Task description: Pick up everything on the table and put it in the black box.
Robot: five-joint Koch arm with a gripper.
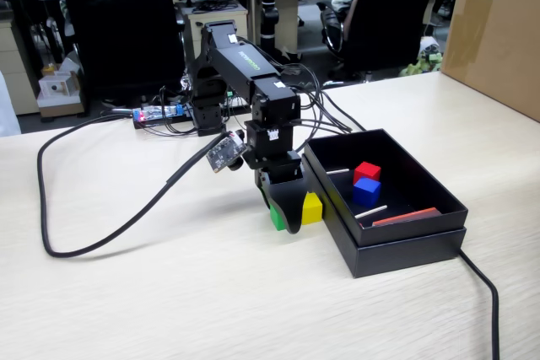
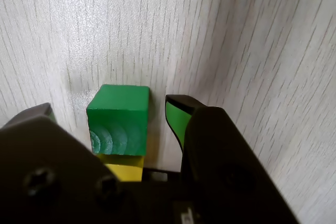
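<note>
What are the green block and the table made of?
The green block looks like painted wood: curved growth rings show through the matte paint on its near face. The table looks like pale wood or a wood-print laminate, with fine grain lines running along it; the smooth, even surface leaves it open which.

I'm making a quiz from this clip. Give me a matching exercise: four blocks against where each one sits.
Things:
1. green block
2. yellow block
3. red block
4. blue block

Places:
A. in the black box, farther back
B. between the gripper jaws
C. on the table beside the box wall
D. in the box, in front of the red one

Pairs: 1-B, 2-C, 3-A, 4-D
</note>
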